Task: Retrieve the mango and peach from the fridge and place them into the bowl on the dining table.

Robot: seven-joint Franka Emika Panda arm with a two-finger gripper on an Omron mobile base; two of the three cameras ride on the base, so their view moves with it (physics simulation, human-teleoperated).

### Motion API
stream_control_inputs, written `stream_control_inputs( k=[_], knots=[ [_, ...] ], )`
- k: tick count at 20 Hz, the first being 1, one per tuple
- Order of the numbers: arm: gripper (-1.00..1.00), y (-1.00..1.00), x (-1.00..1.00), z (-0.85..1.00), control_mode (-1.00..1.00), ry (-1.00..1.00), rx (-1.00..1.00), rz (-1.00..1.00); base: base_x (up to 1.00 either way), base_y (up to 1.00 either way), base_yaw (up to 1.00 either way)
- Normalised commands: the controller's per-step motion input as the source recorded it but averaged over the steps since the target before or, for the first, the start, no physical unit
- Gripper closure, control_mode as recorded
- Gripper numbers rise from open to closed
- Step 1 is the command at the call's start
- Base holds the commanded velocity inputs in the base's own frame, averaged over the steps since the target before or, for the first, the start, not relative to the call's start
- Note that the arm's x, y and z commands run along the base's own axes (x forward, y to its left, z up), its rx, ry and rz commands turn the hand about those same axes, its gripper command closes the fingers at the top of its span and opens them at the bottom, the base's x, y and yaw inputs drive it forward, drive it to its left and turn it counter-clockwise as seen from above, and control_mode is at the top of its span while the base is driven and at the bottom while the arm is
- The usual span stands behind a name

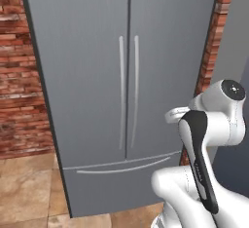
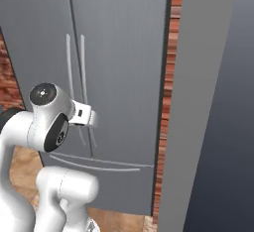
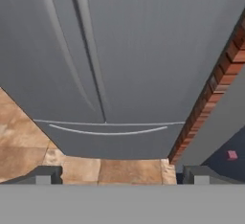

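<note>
Fingers (image 3: 44, 175) spread wide, holding nothing; the closed fridge (image 3: 143, 50) stands ahead of them, apparently well clear of the tips

No text, label, brand, number or sign can be read; the fridge (image 1: 121, 90) doors are plain grey.
</note>
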Motion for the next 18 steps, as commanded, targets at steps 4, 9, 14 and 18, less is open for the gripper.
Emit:
stream_control_inputs(
  k=[4,9,14,18],
  knots=[
    [-1.00,0.00,0.00,0.00,1.00,0.00,0.00,0.00,-0.49,0.24,0.00],
    [-1.00,0.00,0.00,0.00,1.00,0.00,0.00,0.00,-0.26,0.37,0.00],
    [-1.00,0.00,0.00,0.00,1.00,0.00,0.00,0.00,-0.06,0.54,0.00],
    [-1.00,0.00,0.00,0.00,1.00,0.00,0.00,0.00,-0.15,0.45,0.00]
  ],
)
